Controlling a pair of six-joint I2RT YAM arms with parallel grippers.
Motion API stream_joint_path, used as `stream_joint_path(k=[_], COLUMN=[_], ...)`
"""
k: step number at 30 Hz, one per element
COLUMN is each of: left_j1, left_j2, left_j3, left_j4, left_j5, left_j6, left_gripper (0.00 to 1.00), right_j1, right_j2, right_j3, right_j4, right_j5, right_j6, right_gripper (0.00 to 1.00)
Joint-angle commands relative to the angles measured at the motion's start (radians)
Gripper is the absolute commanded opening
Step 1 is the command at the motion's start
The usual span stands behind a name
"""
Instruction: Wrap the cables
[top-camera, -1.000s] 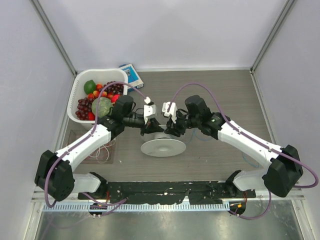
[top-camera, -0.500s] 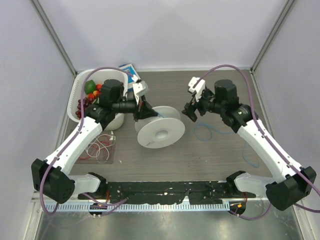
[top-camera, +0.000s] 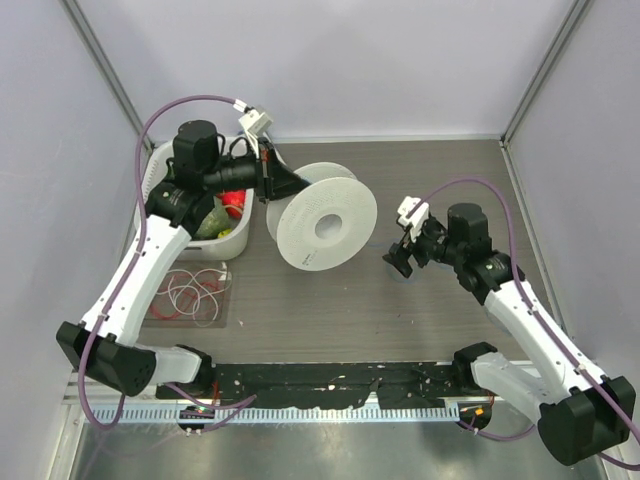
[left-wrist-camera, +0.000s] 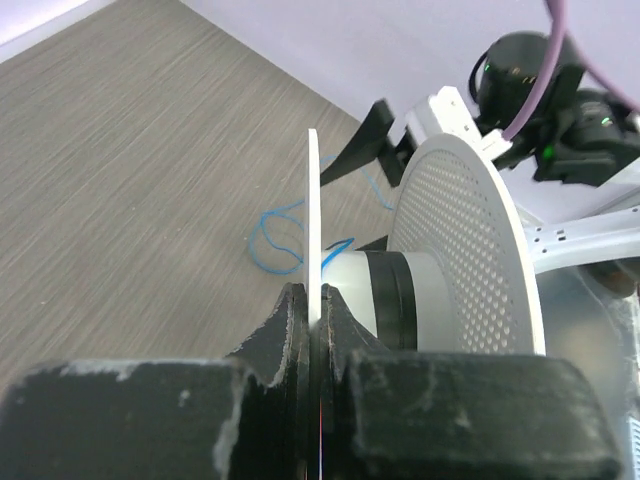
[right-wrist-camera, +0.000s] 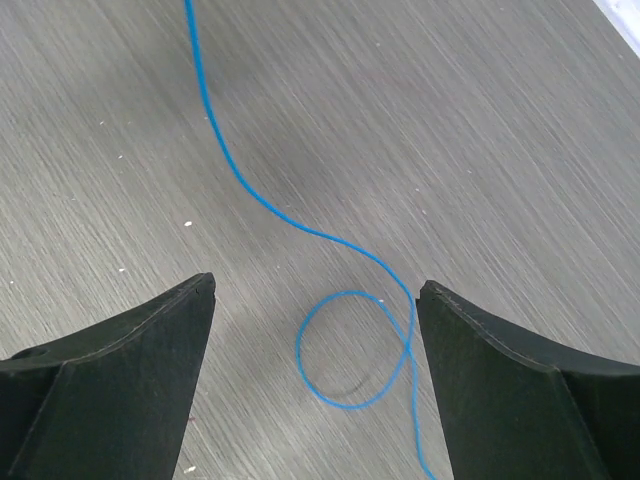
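Note:
My left gripper (top-camera: 283, 184) is shut on the thin edge of one flange of a white spool (top-camera: 322, 228) and holds it raised and tilted on edge. In the left wrist view the jaws (left-wrist-camera: 313, 300) pinch that flange (left-wrist-camera: 313, 210), with the hub (left-wrist-camera: 372, 290) and the perforated flange (left-wrist-camera: 470, 250) to the right. The blue cable (left-wrist-camera: 280, 235) lies loose on the table beyond. My right gripper (top-camera: 400, 262) is open well above the table. In the right wrist view its fingers straddle a small loop of the blue cable (right-wrist-camera: 352, 350). Red and white cables (top-camera: 192, 296) lie looped at the left.
A white basket (top-camera: 238, 232) of fruit stands at the back left, right beside the left arm. The grey walls close in the left, back and right. A black base rail (top-camera: 320, 380) runs along the near edge.
My left arm has lifted the spool off the table and swung it back and left, tilting it on edge. My right gripper has moved right at about the same height, above the blue cable on the table.

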Motion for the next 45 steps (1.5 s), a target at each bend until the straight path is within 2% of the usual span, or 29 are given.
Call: stream_joint_path(k=[1, 8, 18, 21, 26, 27, 29, 33, 45], left_j1=[0.006, 0.006, 0.006, 0.007, 0.058, 0.067, 0.078, 0.097, 0.151], left_j2=[0.006, 0.001, -0.005, -0.011, -0.020, -0.020, -0.022, -0.017, 0.006], left_j3=[0.075, 0.113, 0.073, 0.058, 0.055, 0.055, 0.053, 0.052, 0.044], left_j4=[0.070, 0.079, 0.222, 0.260, 0.286, 0.295, 0.305, 0.314, 0.346], left_j5=[-0.004, -0.021, 0.005, -0.016, -0.121, -0.136, -0.174, -0.230, -0.296], left_j6=[-0.206, -0.238, -0.402, -0.436, -0.465, -0.470, -0.476, -0.491, -0.550], left_gripper=[0.00, 0.00, 0.00, 0.00, 0.00, 0.00, 0.00, 0.00, 0.00], right_j1=[-0.002, -0.002, 0.003, 0.007, 0.006, 0.007, 0.007, 0.006, 0.007], right_j2=[-0.046, -0.020, 0.109, 0.133, 0.116, 0.115, 0.100, 0.075, 0.070], right_j3=[-0.077, -0.148, -0.168, -0.155, -0.155, -0.158, -0.165, -0.180, -0.168], right_j4=[0.229, 0.364, 0.477, 0.488, 0.413, 0.401, 0.382, 0.326, 0.309], right_j5=[-0.100, -0.140, -0.185, -0.185, -0.186, -0.179, -0.176, -0.166, -0.173], right_j6=[0.003, -0.044, -0.083, -0.069, -0.089, -0.093, -0.101, -0.102, -0.075], right_gripper=[0.87, 0.86, 0.75, 0.63, 0.30, 0.26, 0.13, 0.01, 0.02])
